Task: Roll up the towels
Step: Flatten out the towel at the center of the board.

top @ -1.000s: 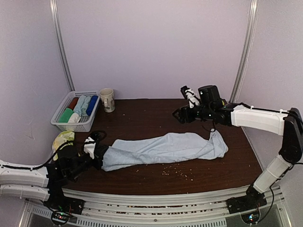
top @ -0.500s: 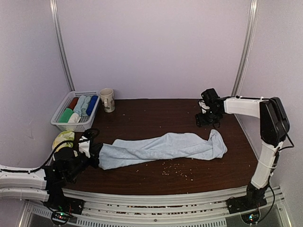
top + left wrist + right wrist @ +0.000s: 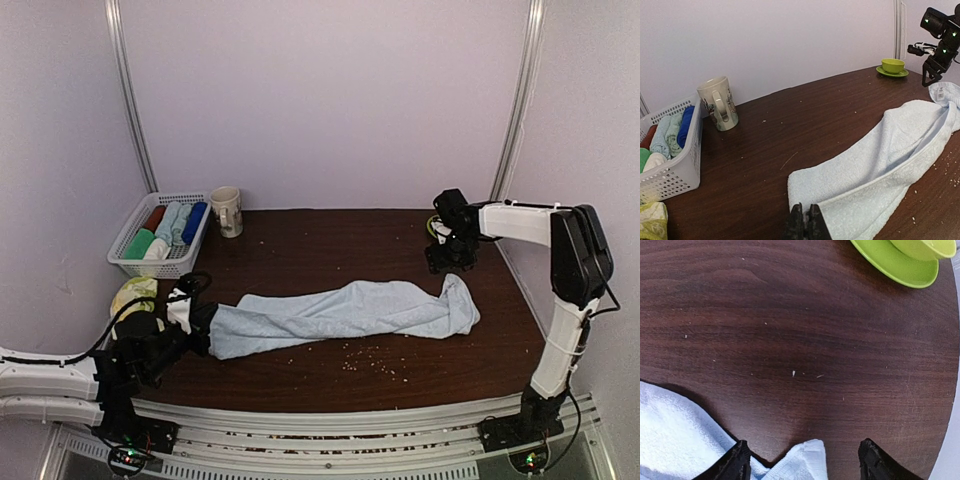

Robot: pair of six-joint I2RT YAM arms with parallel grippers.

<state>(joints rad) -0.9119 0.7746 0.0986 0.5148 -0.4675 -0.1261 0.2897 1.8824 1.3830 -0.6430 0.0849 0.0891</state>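
Note:
The long pale blue-white towel [image 3: 340,312] lies stretched left to right across the dark table. My left gripper [image 3: 196,326] is raised above the table at its left end. In the left wrist view that gripper [image 3: 805,220] is shut on the edge of the towel [image 3: 880,165]. My right gripper [image 3: 447,262] hangs pointing down just behind the towel's right end. In the right wrist view it [image 3: 803,450] stands open over a towel corner [image 3: 807,462], with the fingers apart from the cloth. The yellow-green towel [image 3: 133,295] lies crumpled at the table's left edge.
A white slatted basket [image 3: 176,264] holding several rolled towels sits at the back left, with a mug [image 3: 226,211] beside it. A green cup on a saucer [image 3: 900,265] stands at the back right, behind my right gripper. Crumbs [image 3: 370,365] dot the front of the table.
My right arm has swung back to the right and folded, and its gripper has come down behind the towel's right end. My left gripper has drawn the towel's left end slightly leftward.

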